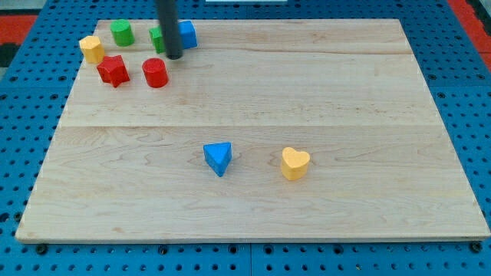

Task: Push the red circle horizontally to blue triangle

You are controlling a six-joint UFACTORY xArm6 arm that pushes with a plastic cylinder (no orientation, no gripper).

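Camera view has my tip point(174, 56) planted on the wooden board point(307, 92) up at about eleven o'clock, among the cluster of blocks there. I carry no fingers, only a straight dark rod, and it grips nothing. The red circle point(155, 73) sits just beside the tip, at its seven o'clock; whether they touch I cannot tell. At the tip's one o'clock a blue block point(187, 34) peeks out from behind the rod, and a green block point(158, 38) is partly hidden at its eleven o'clock, shape unclear. Further toward nine o'clock lie a red star point(113, 70), a yellow block point(92, 49) and a green cylinder point(122, 33). The blue triangle point(219, 158) rests well apart, near the board's six o'clock, with a yellow heart point(294, 163) at its three o'clock.
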